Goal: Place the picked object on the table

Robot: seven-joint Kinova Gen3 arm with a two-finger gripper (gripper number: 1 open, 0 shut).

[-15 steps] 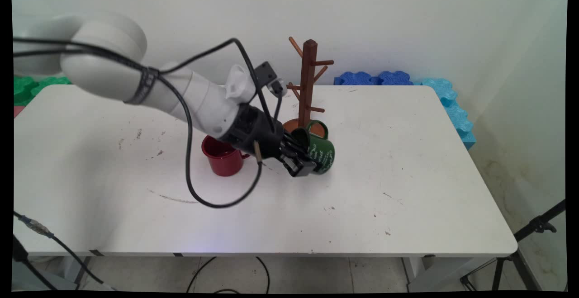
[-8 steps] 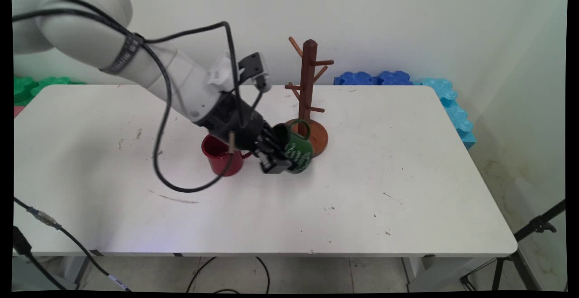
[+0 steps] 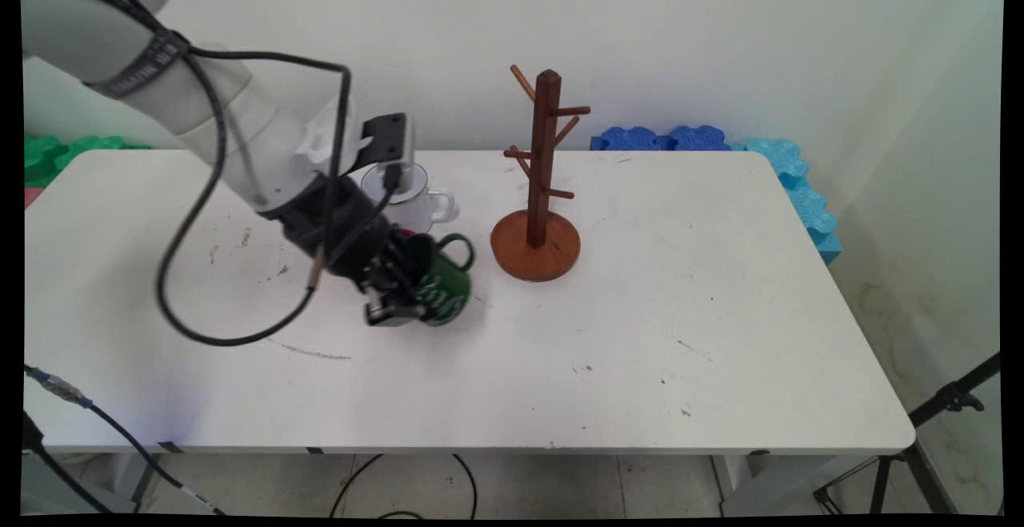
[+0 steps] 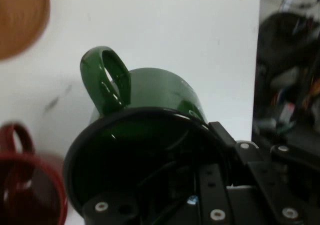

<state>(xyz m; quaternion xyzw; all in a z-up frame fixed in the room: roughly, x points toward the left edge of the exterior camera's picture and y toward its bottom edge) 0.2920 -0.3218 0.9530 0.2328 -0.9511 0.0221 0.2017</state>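
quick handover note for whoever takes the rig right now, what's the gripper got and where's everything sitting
Gripper: shut on the green mug, one finger inside its rim, mug roughly upright and held close to the table, handle to the right.
Red mug: on the table right beside the green one, mostly hidden behind the arm in the main view.
White mug: upright on the table behind the gripper.
Wooden mug tree: stands to the right of the gripper, all pegs bare.
Change: over the last second the green mug has been carried leftward, away from the tree's base.
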